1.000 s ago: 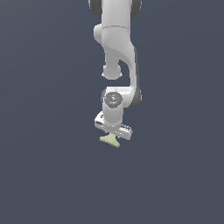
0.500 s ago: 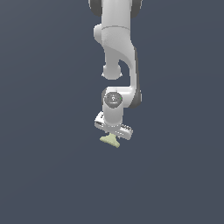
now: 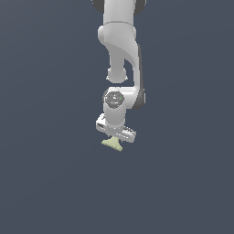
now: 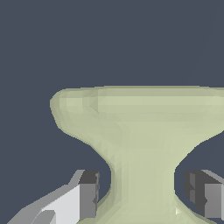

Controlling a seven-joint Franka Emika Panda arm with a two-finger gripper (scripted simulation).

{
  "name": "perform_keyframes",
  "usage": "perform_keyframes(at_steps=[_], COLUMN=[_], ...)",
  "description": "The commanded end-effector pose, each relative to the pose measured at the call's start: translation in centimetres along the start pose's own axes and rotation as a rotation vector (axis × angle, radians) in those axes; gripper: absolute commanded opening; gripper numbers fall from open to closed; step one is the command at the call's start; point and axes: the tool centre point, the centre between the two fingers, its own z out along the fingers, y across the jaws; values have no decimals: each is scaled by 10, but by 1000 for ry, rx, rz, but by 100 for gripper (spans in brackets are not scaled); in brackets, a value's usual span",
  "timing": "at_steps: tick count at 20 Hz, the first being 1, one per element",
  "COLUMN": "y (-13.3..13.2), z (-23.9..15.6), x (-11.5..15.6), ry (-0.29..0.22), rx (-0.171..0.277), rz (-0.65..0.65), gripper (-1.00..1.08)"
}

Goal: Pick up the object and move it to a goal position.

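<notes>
The object [image 3: 112, 144] is a small pale yellow-green hourglass solid held in the white gripper [image 3: 114, 138]. In the wrist view the object [image 4: 140, 118] fills the frame, one flared end spread wide. Its narrow waist sits between the two fingers of the gripper [image 4: 142, 194]. The dark pads [image 4: 89, 192] stand on either side of the waist with the jaws closed on the object. The object's other flared end is hidden.
The white arm [image 3: 119, 50] rises straight above the gripper. A flat, even dark grey-blue floor [image 3: 45, 183] lies all around. No goal marker shows.
</notes>
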Motion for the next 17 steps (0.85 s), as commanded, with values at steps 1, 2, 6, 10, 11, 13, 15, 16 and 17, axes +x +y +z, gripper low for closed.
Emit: perform_keyframes(at_steps=[1,2,6,10,11,13,15,16,17], y=[11,16,39,54,57,62,64,64,64], z=[-9,-13,-31,-45,-47,-50,-52,-53,-53], x=[-2,-3,-6,-9,-9,-10,-9,-9,-9], ry=[1,1,1,1,1,1,1,1,1], rx=[0,0,0,0,0,0,0,0,0], rz=[1,1,1,1,2,2,2,2,2], gripper=[-100,-100,-100,-100,-100,-100,-100,-100,-100])
